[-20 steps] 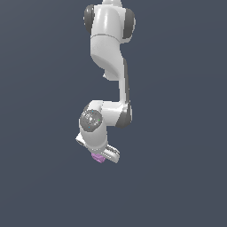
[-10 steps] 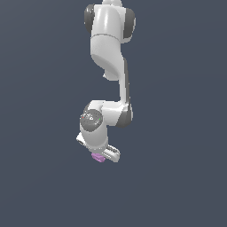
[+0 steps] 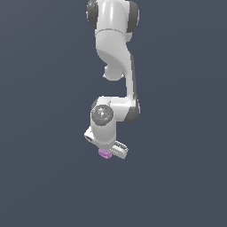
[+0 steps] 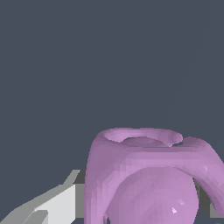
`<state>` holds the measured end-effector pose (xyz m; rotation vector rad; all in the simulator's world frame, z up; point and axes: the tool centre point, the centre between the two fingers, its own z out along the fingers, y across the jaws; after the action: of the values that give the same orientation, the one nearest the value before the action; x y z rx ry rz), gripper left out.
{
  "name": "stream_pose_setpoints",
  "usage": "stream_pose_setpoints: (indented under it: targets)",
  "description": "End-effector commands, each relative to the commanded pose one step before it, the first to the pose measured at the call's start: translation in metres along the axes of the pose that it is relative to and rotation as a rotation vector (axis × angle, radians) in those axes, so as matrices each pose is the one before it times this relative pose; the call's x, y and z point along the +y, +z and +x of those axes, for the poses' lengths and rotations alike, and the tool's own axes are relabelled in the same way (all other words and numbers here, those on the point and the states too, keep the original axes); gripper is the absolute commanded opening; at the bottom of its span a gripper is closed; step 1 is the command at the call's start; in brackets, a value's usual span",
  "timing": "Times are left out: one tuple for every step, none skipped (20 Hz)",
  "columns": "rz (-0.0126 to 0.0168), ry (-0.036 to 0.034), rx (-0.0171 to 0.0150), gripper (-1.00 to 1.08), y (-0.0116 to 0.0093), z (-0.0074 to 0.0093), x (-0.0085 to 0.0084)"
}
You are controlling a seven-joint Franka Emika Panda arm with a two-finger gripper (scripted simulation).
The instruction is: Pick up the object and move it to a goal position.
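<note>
The object [image 3: 104, 153] is a small pinkish-purple lump that pokes out just under my white gripper [image 3: 106, 150] in the exterior view. My arm hangs down from the top of that view with the hand bent low. In the wrist view the object [image 4: 148, 179] fills the lower part of the picture, with a raised ring on its face and a rounded bulge below. One white finger [image 4: 52, 203] shows beside it, and a sliver of grey shows on its other side. The gripper is shut on the object. The fingertips themselves are hidden behind it.
Everything around the arm is a plain dark grey-blue surface [image 3: 177, 177]. No goal marker, edge or other thing shows in either view.
The hand with the object has moved to the right and a little up in the exterior view. The hold on the object is the same.
</note>
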<state>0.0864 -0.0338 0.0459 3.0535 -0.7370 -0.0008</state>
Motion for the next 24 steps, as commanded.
stream_pose_setpoints:
  targets:
    - [0.00059, -0.00127, 0.00036, -1.0, -0.0034, -0.01406, -0.01199]
    - [-0.00002, -0.00064, -0.00026, -1.0, -0.00138, -0.00705, -0.00601]
    - [0.0, 0.0, 0.0, -1.0, -0.0017, -0.00751, -0.00615]
    - [0.0, 0.0, 0.0, -1.0, -0.00184, -0.00812, -0.00666]
    - [0.0, 0.0, 0.0, -1.0, -0.00198, -0.00869, -0.00715]
    - [0.0, 0.0, 0.0, -1.0, -0.00209, -0.00919, -0.00759]
    - [0.0, 0.0, 0.0, -1.0, -0.00212, -0.00929, -0.0077]
    - [0.0, 0.0, 0.0, -1.0, -0.00212, -0.00928, -0.00772]
    - [0.0, 0.0, 0.0, -1.0, -0.00212, -0.00925, -0.00773]
    - [0.0, 0.0, 0.0, -1.0, -0.00212, -0.00921, -0.00773]
    - [0.0, 0.0, 0.0, -1.0, -0.00212, -0.00915, -0.00772]
    - [0.0, 0.0, 0.0, -1.0, -0.00211, -0.00908, -0.0077]
    - [0.0, 0.0, 0.0, -1.0, -0.00209, -0.00898, -0.00766]
    - [0.0, 0.0, 0.0, -1.0, -0.00207, -0.00886, -0.0076]
    - [0.0, 0.0, 0.0, -1.0, -0.00204, -0.0087, -0.00751]
    - [0.0, 0.0, 0.0, -1.0, -0.002, -0.00849, -0.00738]
    - [0.0, 0.0, 0.0, -1.0, -0.00195, -0.00821, -0.00719]
    - [0.0, 0.0, 0.0, -1.0, -0.00187, -0.00784, -0.00693]
    - [0.0, 0.0, 0.0, -1.0, -0.00177, -0.00736, -0.00657]
    - [0.0, 0.0, 0.0, -1.0, -0.00163, -0.00674, -0.00608]
    - [0.0, 0.0, 0.0, -1.0, -0.00149, -0.0061, -0.00557]
    - [0.0, 0.0, 0.0, -1.0, -0.00134, -0.00548, -0.00506]
    - [0.0, 0.0, 0.0, -1.0, -0.0012, -0.00487, -0.00455]
    - [0.0, 0.0, 0.0, -1.0, -0.00106, -0.00427, -0.00404]
